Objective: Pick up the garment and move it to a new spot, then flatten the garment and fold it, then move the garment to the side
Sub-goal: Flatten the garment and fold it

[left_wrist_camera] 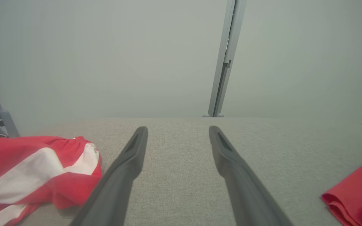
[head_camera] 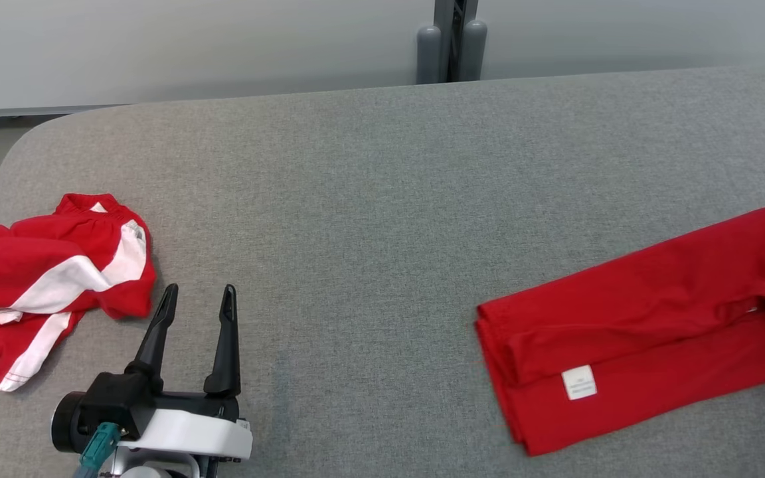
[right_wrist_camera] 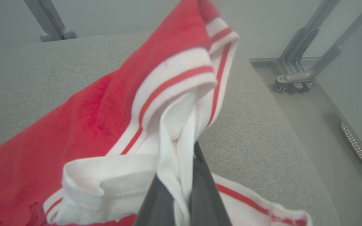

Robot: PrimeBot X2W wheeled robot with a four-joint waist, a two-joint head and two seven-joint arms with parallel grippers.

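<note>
Garment, red/white, clamped in R tool; L tool spread wide.

Garments: two are lying on the bench, one crumpled red-and-white garment and one long red garment.
Bench: one, grey, is carrying both.
Labels: one white label is showing.
Grippers: two are showing, the left gripper and the right gripper, each bearing two dark fingers.
</note>
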